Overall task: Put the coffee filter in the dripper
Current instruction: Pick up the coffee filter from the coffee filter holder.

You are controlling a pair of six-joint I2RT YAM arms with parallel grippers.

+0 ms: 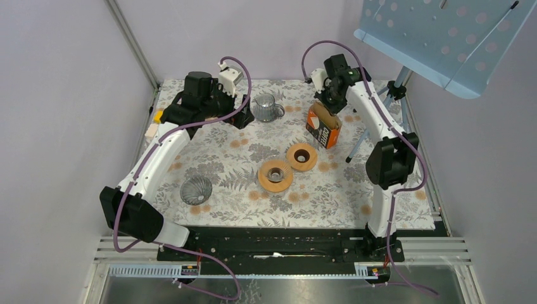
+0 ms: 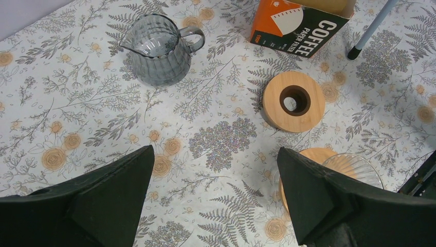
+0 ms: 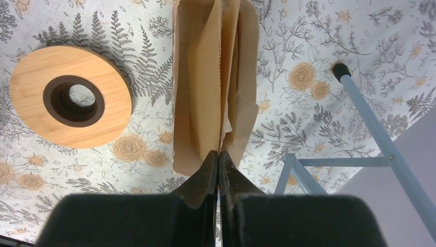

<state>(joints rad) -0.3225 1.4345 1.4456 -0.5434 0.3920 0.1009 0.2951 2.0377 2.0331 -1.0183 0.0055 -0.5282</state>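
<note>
**A:** How are the jaws of the right gripper (image 3: 218, 157) set?

**B:** They are pressed flat together with no gap between them. They meet at the near rim of the opened filter box (image 1: 324, 134). The brown coffee filters (image 3: 205, 87) stand on edge directly ahead of the tips. The meeting point is masked by the fingers themselves, so it cannot be told whether a sheet is caught between them.

**A:** Why would the approach be made from above?

**B:** The box is stood upright with its top torn open, so only the filter edges are exposed. A thin edge is best taken by a pinch at the rim.

**A:** And the left gripper (image 2: 215, 150)?

**B:** Its jaws are spread wide and nothing is held. Bare cloth lies between them. The glass jug (image 2: 157, 51) is seen ahead and to the left of them. The dripper (image 2: 355, 167), seated on its wooden base, lies just beside the right-hand finger. From that position the dripper could be steadied if needed.

**A:** How far along is the task judged to be?

**B:** It is judged to be early. No filter is seen in the dripper. A spare wooden ring (image 3: 108, 118) sits to the left of the right jaws, between box and dripper, and would have to be passed over.
</note>
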